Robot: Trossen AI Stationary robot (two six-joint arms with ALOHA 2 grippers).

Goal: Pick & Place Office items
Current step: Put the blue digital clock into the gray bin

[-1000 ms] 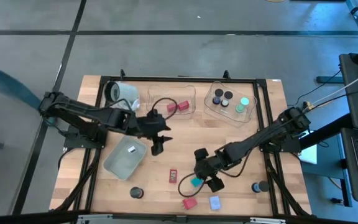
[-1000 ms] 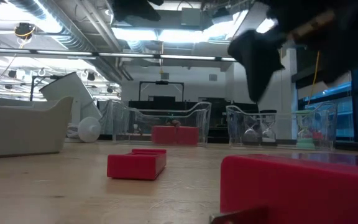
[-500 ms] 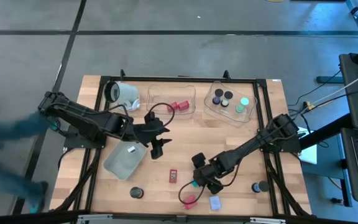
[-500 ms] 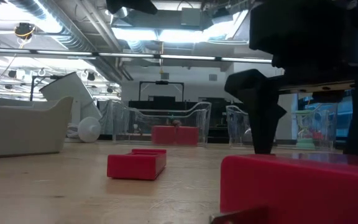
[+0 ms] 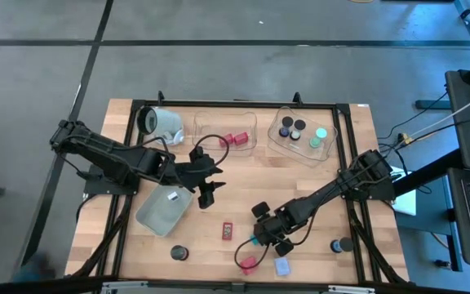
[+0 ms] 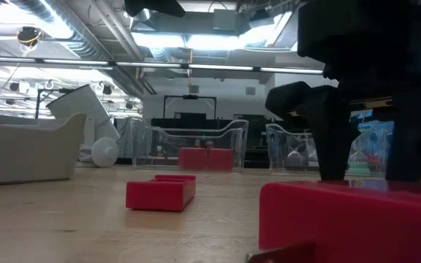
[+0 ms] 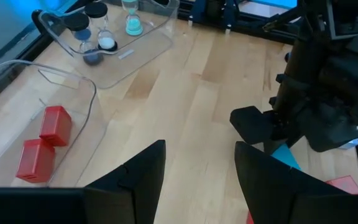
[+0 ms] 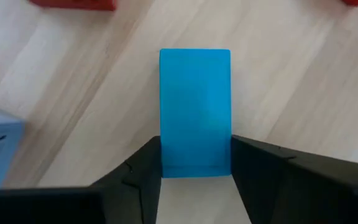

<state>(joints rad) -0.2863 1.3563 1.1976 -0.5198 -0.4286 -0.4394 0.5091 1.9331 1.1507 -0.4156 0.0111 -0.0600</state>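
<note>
A teal block (image 8: 194, 106) lies flat on the table near the front edge, with my right gripper (image 8: 196, 157) shut on it; in the high view the gripper (image 5: 262, 238) covers most of it. My left gripper (image 5: 205, 194) hangs open over the table's middle, beside a grey-blue tray (image 5: 164, 207), touching nothing. Loose on the wood lie a flat red piece (image 5: 228, 231), a red block (image 5: 249, 264), a pale blue card (image 5: 282, 266) and two black cylinders (image 5: 179, 253) (image 5: 340, 244). My right gripper pinches the teal block's two long sides (image 8: 168, 158) between its two fingers, at one end of the block. The fingers (image 6: 332, 139) come from above and point down. The block lies flat on the table.
Two clear trays stand at the far side: one (image 5: 233, 140) holds red blocks, the other (image 5: 300, 131) black cylinders and a mint disc. A large white cylinder (image 5: 160, 122) lies at the far left. Bare wood lies between the trays and my right gripper.
My right gripper has gone down and a little toward the table's left and near edges onto the teal block, and its fingers have shut on the block's sides. The block stays on the table.
</note>
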